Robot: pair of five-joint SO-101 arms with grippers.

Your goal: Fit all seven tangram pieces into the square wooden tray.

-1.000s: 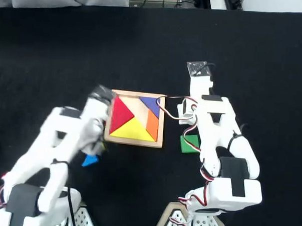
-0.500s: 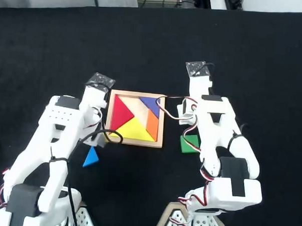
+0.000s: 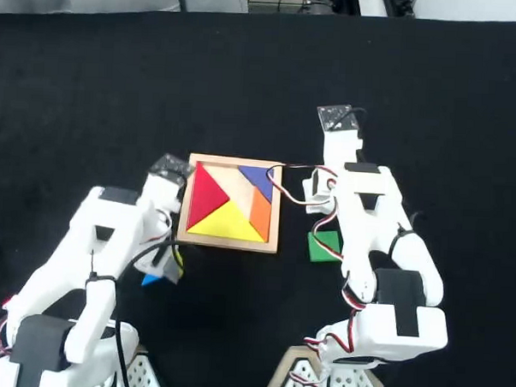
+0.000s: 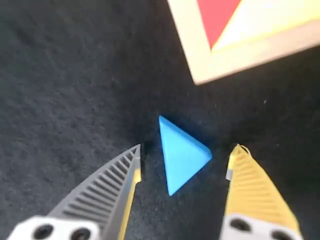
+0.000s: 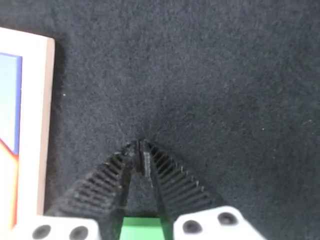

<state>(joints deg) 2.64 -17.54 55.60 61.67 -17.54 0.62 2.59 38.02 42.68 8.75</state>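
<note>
Right now the left gripper (image 4: 187, 148) hangs low over the black cloth (image 3: 91, 83) with its jaws spread wide and nothing in them. The small blue triangle (image 4: 182, 154) lies flat between the 2 fingers and looks clear of both, just off a corner of the square wooden tray (image 4: 240, 56). The right gripper (image 5: 141, 147) is pinched closed on nothing, resting near the tray's other side with the green square (image 3: 324, 246) close by on the cloth.

In the tray sit 4 pieces: a red triangle (image 3: 206, 195), a yellow triangle (image 3: 228, 220), an orange piece (image 3: 260, 212) and an indigo piece (image 3: 257, 177). A patch of bare wood is left between them.

The blue triangle is probably painted wood — light, rigid, not fragile, and thin enough that only its edges offer a hold. Its smooth paint may slip on the ribbed fingers. As the jaws stand, 1 finger faces the long edge and the other faces the opposite corner, so a squeeze could make the piece pivot or squirt out sideways. I would judge a safer hold to be low against the cloth, centred on the long edge, closing gently — firm pressure adds nothing with so light a piece. Lifted level, it should drop into the tray without catching the rim.
</note>
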